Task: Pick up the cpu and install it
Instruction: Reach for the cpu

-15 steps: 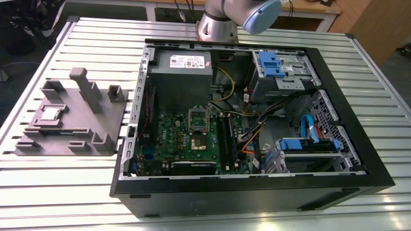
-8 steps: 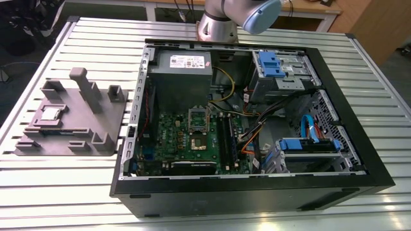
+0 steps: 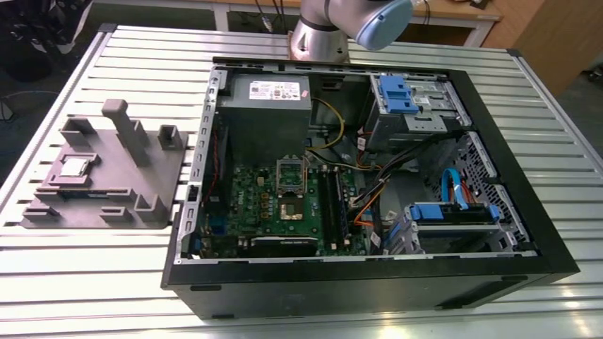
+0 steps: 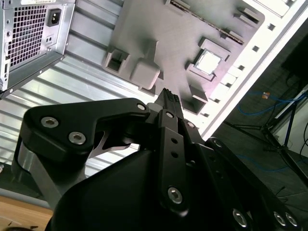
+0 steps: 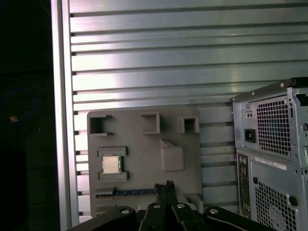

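Counted:
- cpu (image 5: 111, 164): one, ahead of claw (image 5: 167, 185), apart from it.
- Grey fixture block (image 5: 144, 144): one, under cpu.
- Square pockets (image 5: 150, 122): three, along one block edge.
- Tall post (image 3: 127, 131): one, on block.
- Open computer case (image 3: 377, 282): one, beside block.
- Green motherboard (image 3: 254, 191): one, inside case.
- Power supply (image 3: 268, 90): one, inside case.
- Blue drive brackets (image 3: 396, 90): two.
- Slatted tabletop (image 3: 94, 282): one.
- Claw: one.

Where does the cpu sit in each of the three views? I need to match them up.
Exterior view: the cpu lies in a square pocket of the grey fixture block, at the exterior view's left, outside the computer case.
Second wrist view: the cpu in that pocket, on the block's side away from the case.
First wrist view: the cpu in that pocket, same far side.
Shared landmark: the grey fixture block.
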